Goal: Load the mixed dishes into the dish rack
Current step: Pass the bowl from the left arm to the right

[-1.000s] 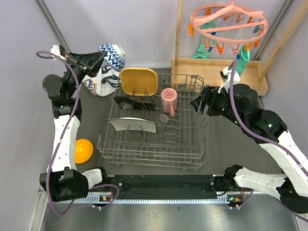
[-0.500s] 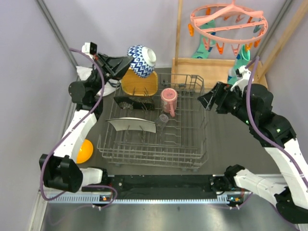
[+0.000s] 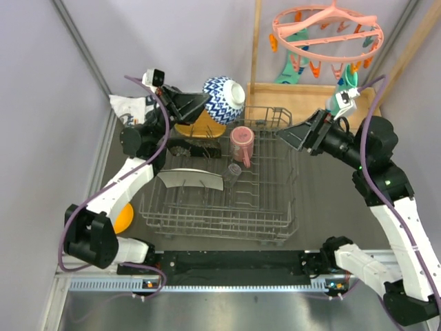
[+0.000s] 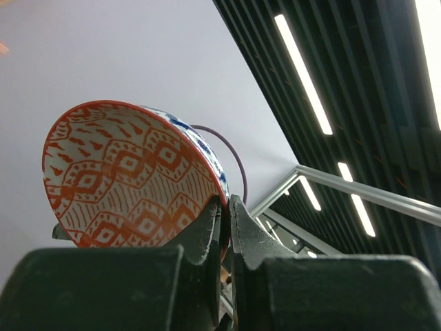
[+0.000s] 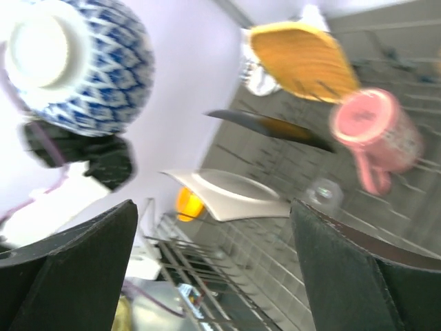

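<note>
My left gripper [image 3: 201, 105] is shut on the rim of the blue-white patterned bowl [image 3: 224, 98], held tilted in the air over the middle of the dish rack's [image 3: 219, 207] back. In the left wrist view the bowl's orange-patterned inside [image 4: 124, 179] faces the camera, its rim pinched in the left gripper [image 4: 227, 207]. In the rack stand the yellow plate [image 3: 196, 129], black floral plate [image 3: 193, 147], pale plate [image 3: 189, 181], pink cup [image 3: 241, 141] and small clear glass [image 3: 233, 171]. The orange bowl [image 3: 125, 218] lies left of the rack. My right gripper [image 3: 299, 135] hangs open and empty beyond the rack's right side.
A pink peg hanger [image 3: 327, 34] with teal socks [image 3: 296, 65] hangs at the back right above a light wooden tray [image 3: 310, 100]. A white printed cloth [image 3: 134, 109] lies at the back left. Grey walls close in both sides.
My left arm has carried the patterned bowl from the back left corner rightward and over the rack's back. The right gripper has risen and opened wider.
</note>
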Robot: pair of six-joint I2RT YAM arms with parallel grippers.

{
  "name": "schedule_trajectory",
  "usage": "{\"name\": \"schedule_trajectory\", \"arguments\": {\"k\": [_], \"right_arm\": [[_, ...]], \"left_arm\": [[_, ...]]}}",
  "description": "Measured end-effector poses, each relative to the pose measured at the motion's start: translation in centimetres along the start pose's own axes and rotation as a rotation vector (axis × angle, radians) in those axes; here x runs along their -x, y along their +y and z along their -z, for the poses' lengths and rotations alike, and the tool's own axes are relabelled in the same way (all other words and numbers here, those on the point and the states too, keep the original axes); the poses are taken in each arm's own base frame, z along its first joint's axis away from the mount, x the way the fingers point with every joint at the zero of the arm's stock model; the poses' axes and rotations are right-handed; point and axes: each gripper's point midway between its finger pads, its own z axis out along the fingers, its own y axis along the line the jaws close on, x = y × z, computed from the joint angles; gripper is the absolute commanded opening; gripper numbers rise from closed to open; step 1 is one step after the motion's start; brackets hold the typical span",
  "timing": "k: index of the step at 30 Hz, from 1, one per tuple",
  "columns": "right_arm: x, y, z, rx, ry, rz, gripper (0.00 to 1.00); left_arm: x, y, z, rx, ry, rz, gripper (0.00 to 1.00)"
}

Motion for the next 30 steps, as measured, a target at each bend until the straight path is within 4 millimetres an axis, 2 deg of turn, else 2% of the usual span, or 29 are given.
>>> {"name": "schedule_trajectory", "arguments": {"k": [6, 14, 19, 25, 30], "right_arm": [[1.2, 2.9, -0.6, 0.207, -0.028, -0.091, 0.95], [2.3, 4.5, -2.6, 0.427, -0.04, -0.296, 0.96], [4.0, 6.1, -2.9, 0.55, -0.056, -0.377, 0.97], [4.9, 7.3, -2.4, 0.623, -0.064, -0.41, 0.97], [5.3, 7.1, -2.3, 0.628, -0.082, -0.424, 0.97]], "left_arm": [[-0.9, -0.5, -0.4, -0.032, 0.012, 0.012, 0.0], [-2.1, -0.3, -0.8, -0.049, 0.014, 0.05, 0.0], [-3.4, 0.1, -1.5, -0.062, 0.031, 0.084, 0.0], [-4.8, 2.6, -2.4, -0.041, 0.043, 0.15, 0.0], [-5.0, 2.2, -3.7, -0.073, 0.047, 0.147, 0.0]]}}
